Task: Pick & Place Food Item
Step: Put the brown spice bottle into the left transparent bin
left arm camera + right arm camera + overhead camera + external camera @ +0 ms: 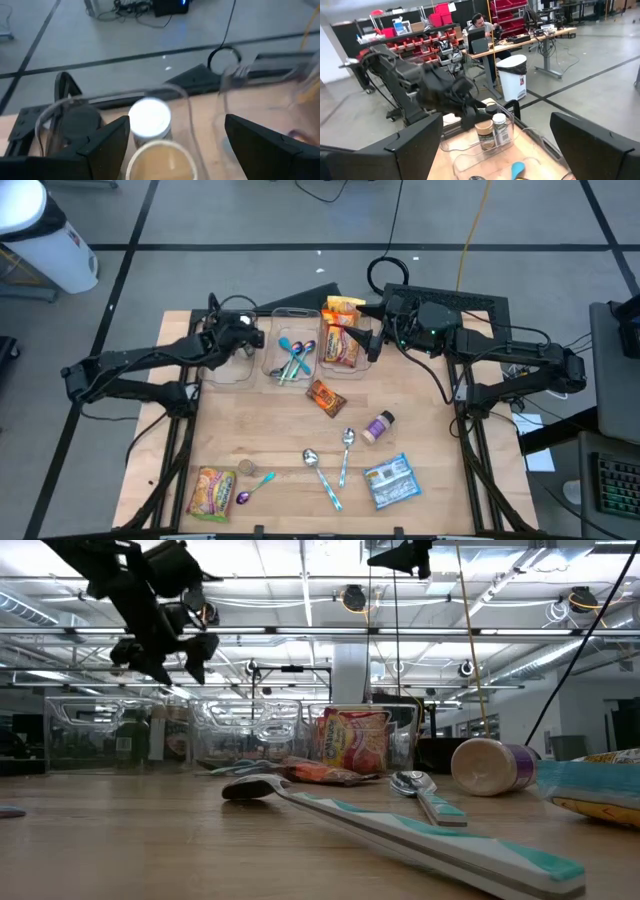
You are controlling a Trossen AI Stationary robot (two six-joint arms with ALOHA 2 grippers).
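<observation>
A teal-handled spoon (400, 825) lies nearest on the wooden table (270, 430), with a snack packet (325, 396) near the table's middle. At the far edge stand three clear bins (295, 355), the right one holding food packets (340, 340). The left gripper (240, 332) hangs spread above the left bin, where three jars (492, 131) stand, and the right gripper (385, 320) waits spread by the far right corner.

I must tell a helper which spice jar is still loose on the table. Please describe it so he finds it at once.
On the wooden table, look right of centre, in front of the clear bins. The spice jar lies on its side beside a spoon, the only small jar with a purple label.
</observation>
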